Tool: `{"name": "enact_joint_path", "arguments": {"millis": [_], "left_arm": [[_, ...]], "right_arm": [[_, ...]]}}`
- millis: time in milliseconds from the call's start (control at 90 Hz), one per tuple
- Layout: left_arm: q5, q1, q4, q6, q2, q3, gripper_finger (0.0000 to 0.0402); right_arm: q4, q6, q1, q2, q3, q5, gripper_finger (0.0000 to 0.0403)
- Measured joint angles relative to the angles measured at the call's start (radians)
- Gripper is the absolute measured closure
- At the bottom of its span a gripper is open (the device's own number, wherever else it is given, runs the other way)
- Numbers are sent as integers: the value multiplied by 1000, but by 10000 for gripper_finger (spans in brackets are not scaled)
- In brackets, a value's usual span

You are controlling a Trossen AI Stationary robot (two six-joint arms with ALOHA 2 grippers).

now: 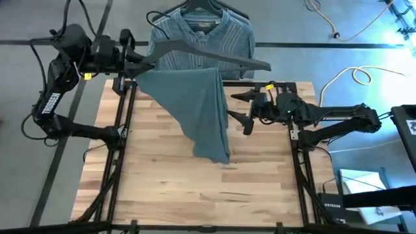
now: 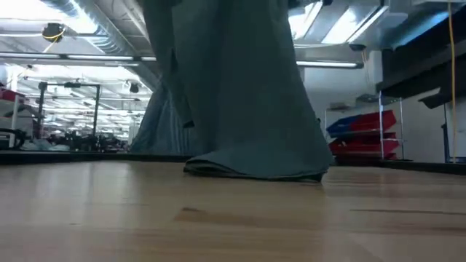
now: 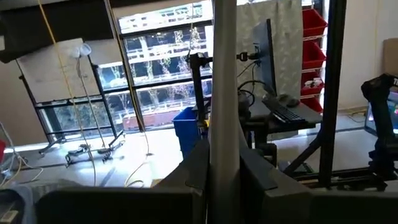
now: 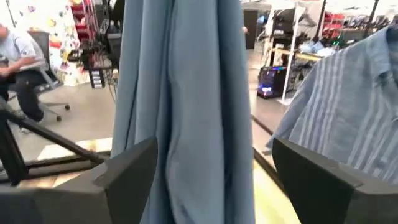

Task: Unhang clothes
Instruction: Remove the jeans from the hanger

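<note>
The plain grey T-shirt (image 1: pixel 198 107) hangs from a thin dark hanger (image 1: pixel 214 57) held high over the table's far half. Its lower end (image 2: pixel 255 167) lies bunched on the wood. My left gripper (image 1: pixel 132 62) is shut on the hanger at the far left. My right gripper (image 1: pixel 238 109) stands open beside the T-shirt's right edge; the hanging cloth (image 4: pixel 186 112) shows just ahead, between its fingers, and I cannot tell whether they touch it. The blue-grey striped shirt (image 1: pixel 201 39) hangs on its own hanger (image 1: pixel 203 6) beyond the far edge. My left gripper pinches the dark hanger near its left end (image 1: pixel 142 63) between its two fingers, coming level from the table's left. In the left wrist view a slim bar (image 3: pixel 222 143) runs out from between the fingers (image 3: pixel 194 171). The hanger is lifted clear, with the T-shirt draped below it.
Black frame rails (image 1: pixel 123 130) (image 1: pixel 294 156) run along the table's left and right sides. The bare wooden top (image 1: pixel 169 188) stretches across the near half. Cables (image 1: pixel 344 75) lie on the floor to the far right.
</note>
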Motion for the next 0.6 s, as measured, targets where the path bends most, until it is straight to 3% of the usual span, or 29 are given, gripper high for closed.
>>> {"name": "enact_joint_path", "arguments": {"millis": [389,600], "left_arm": [[20,0,-15,-7,0,0,376],[20,0,-18,-9,0,0,376]], "right_arm": [[126,20,-48,110,-1,2,105],[270,134,-102,171,0,-217,105]]}}
